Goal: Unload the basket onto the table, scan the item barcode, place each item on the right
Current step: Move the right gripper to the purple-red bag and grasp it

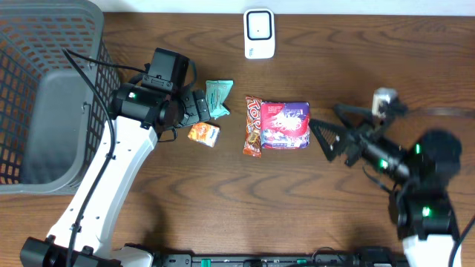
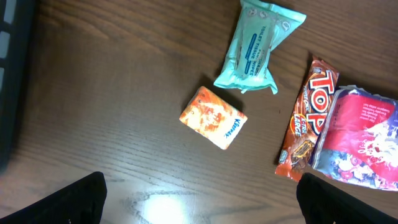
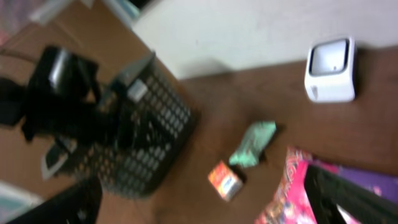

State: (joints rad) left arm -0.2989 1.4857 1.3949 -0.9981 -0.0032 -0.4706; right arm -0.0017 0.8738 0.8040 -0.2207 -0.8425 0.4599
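Several packaged items lie mid-table: a teal wipes pack (image 1: 220, 96) (image 2: 256, 46), a small orange box (image 1: 203, 133) (image 2: 213, 117), a red TOP candy bar (image 1: 253, 126) (image 2: 308, 118) and a pink-purple bag (image 1: 286, 124) (image 2: 364, 137). The white barcode scanner (image 1: 259, 33) (image 3: 331, 70) stands at the table's far edge. My left gripper (image 1: 202, 107) (image 2: 199, 208) hovers open over the bare wood just left of the orange box, holding nothing. To the right of the pink bag my right gripper (image 1: 326, 132) (image 3: 205, 208) is open and empty, pointing at the bag.
A black mesh basket (image 1: 52, 44) (image 3: 146, 146) with a grey liner fills the table's left end. A small white camera (image 1: 384, 96) sits on the right arm's wrist. The right wrist view is blurred.
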